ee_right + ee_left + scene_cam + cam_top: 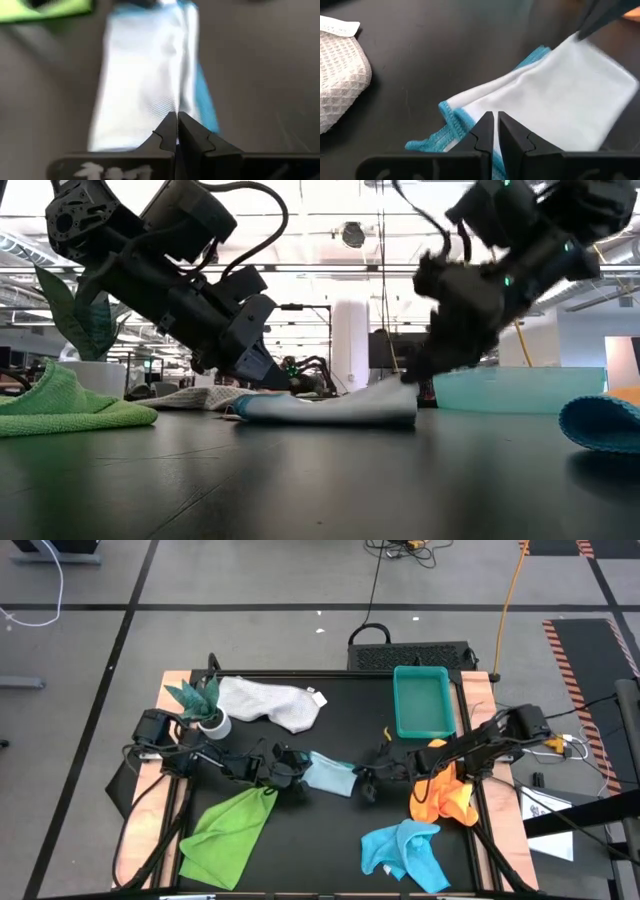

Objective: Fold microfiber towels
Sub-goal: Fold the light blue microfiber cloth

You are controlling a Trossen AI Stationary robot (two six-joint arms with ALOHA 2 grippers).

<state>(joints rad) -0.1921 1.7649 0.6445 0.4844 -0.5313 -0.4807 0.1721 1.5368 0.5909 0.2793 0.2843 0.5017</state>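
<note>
Cloth in hand: we are working the pale blue towel (330, 774) at the middle of the worktop (340, 710), lying low and partly doubled between both claws.
Left claw (495, 131): we are pinching the towel's near edge, jaws nearly shut on its turquoise-stitched hem.
Right claw (177, 129): we are closing fully on the opposite edge, jaws together with thin cloth between them.
Handling: we are judging it light, limp and thin; it is likely to sag, so hems and corners are looking like the best places to take hold.
Texture: the pale cloth is showing a smooth, fine weave with a brighter bound border.
White-grey towel (272, 701): it is lying crumpled towards the back, waffle-textured, with a small label.
Lime green towel (227, 826): it is spreading loosely at the front left, plush and ribbed.
Orange towel (443, 797): it is bunching at the right, under the right arm.
Turquoise-blue towel (405, 850): it is heaping at the front right.
Others: the teal tray (423, 674) and potted plant (203, 703) are sitting at the back.
</note>
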